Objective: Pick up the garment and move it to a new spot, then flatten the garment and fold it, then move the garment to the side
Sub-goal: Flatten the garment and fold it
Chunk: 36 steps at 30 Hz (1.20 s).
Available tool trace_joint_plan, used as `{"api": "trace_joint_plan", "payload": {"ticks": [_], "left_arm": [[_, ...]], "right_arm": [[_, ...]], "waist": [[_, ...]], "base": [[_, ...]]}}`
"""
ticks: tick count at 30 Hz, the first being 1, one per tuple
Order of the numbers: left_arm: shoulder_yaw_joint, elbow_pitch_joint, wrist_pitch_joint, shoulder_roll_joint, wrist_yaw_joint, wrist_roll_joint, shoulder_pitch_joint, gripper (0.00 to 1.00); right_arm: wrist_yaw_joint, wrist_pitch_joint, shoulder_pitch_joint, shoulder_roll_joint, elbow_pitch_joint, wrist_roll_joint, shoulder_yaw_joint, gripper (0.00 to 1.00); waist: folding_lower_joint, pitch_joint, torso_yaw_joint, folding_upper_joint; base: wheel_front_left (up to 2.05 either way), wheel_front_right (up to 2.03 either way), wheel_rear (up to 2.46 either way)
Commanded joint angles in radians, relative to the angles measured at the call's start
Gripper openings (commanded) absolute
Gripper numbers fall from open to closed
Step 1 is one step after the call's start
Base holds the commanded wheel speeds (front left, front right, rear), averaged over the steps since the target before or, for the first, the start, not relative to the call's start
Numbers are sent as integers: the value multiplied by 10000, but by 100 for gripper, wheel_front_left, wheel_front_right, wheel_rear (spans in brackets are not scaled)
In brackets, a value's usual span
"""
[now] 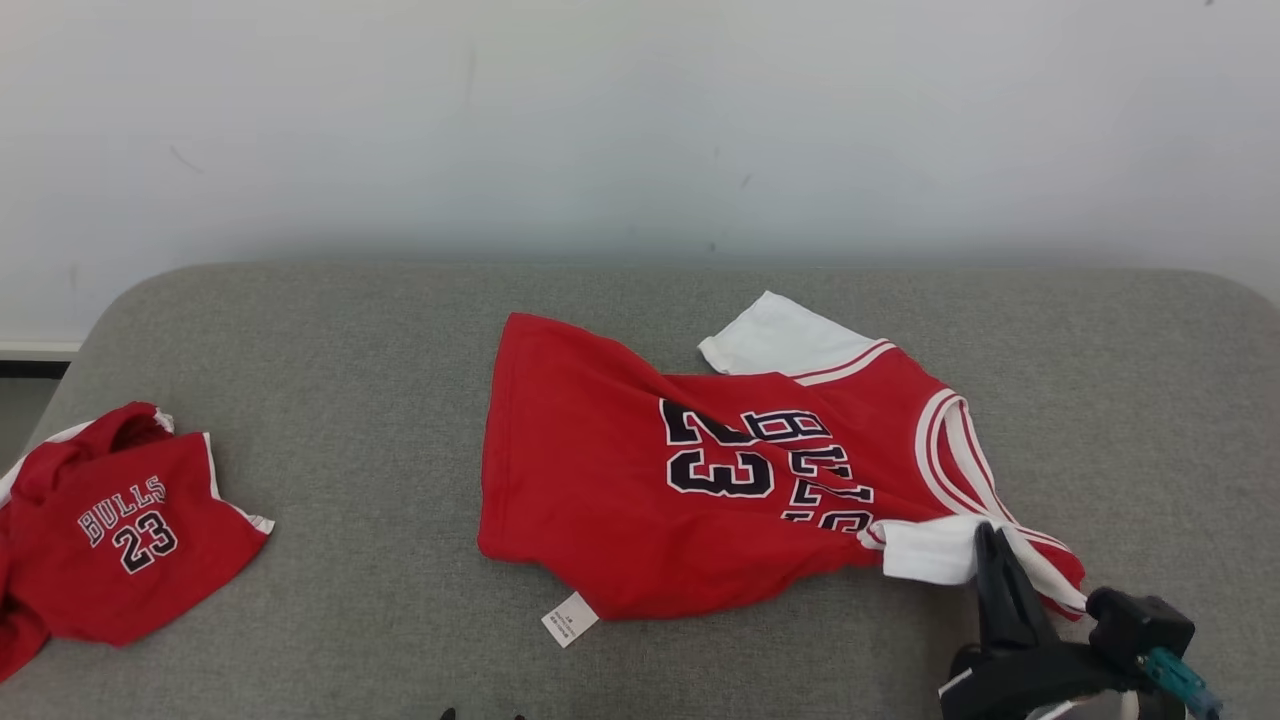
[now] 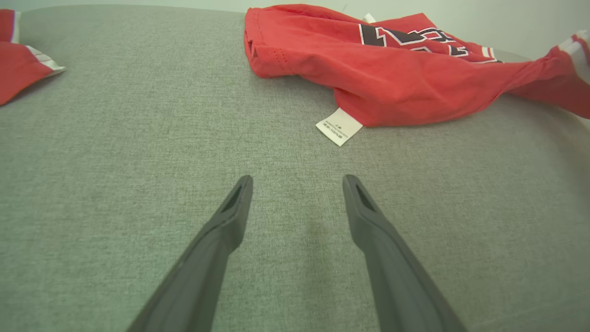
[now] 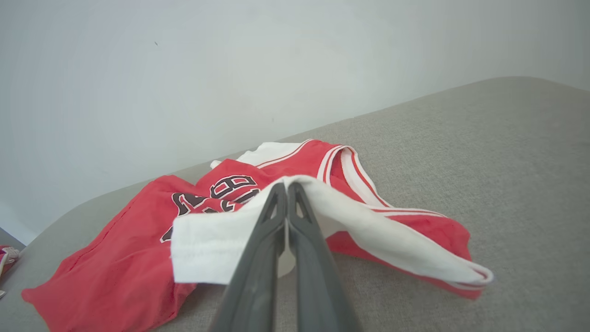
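Jersey (image 1: 620, 470), red with "23" across it, lies rumpled on the middle-right of the grey padded bench (image 1: 350, 350), neck to the right and hem to the left. A second, smaller red jersey (image 1: 120, 540) sits well apart at the near left edge. If the first one is carried that way, the two could overlap.

The right gripper (image 1: 985, 535) is closed on the near white sleeve (image 1: 925, 550), seemingly just at its edge. A thin pinch like that may slip once the whole weight hangs from it. A one-corner lift would likely twist the cloth, making it harder to flatten. The left gripper (image 2: 297, 180) stands open over bare bench, just short of the white care label (image 2: 339, 127), and supports nothing.
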Motion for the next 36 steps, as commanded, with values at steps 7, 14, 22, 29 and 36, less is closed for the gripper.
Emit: {"api": "trace_joint_plan", "payload": {"ticks": [7,14,22,29,36], "left_arm": [[-211,252,-34,-1,-37,-46,-163,100],[-341,492,-34,-1,-69,-78,-336,100],[-241,444,-34,-4,32,-179,-219,100],[-328,351,-34,-2,66,-282,-171,100],[-442,264,-34,-1,66,-362,-440,100]], "right_arm": [[-26,-7,-1601,-6,811,-827,31,0],[-26,-6,-3461,118,2464,-1730,-512,100],[-26,-6,-2973,172,2656,-1634,-295,100],[-26,-6,-2233,184,2952,-1641,-477,100],[-26,-7,-2685,95,3292,-1958,-307,100]], "waist": [[0,189,365,0],[0,464,745,0],[0,340,604,0],[0,298,274,0],[0,713,313,0]], "base": [[0,0,0],[0,0,0],[0,0,0],[0,0,0],[0,0,0]]}}
